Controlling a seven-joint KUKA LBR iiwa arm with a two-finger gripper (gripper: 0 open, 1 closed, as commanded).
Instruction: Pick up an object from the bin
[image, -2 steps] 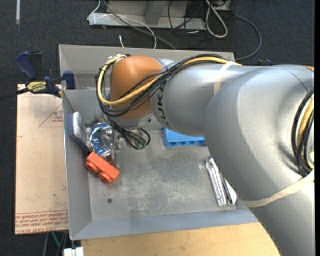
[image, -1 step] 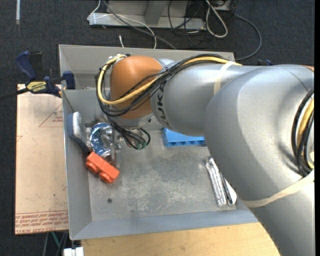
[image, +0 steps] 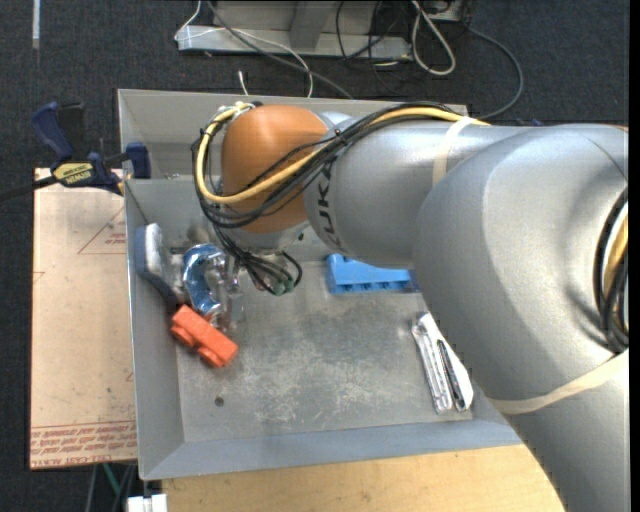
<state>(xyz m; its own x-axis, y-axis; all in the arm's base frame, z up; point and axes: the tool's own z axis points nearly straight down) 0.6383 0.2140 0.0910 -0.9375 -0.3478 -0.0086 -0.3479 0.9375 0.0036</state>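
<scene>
My gripper (image: 228, 292) hangs low in the bin's left part, just under the arm's orange cover. It is right beside a shiny blue and silver thing (image: 198, 276), which may be touching it. An orange toy block (image: 204, 338) lies just below and to the left of the gripper. A silver-headed tool with a dark handle (image: 155, 262) rests along the left wall.
A light blue ridged block (image: 368, 275) lies in the middle of the bin, partly under the arm. Silver tongs (image: 442, 364) lie near the right front corner. The big grey arm covers the right and back of the bin.
</scene>
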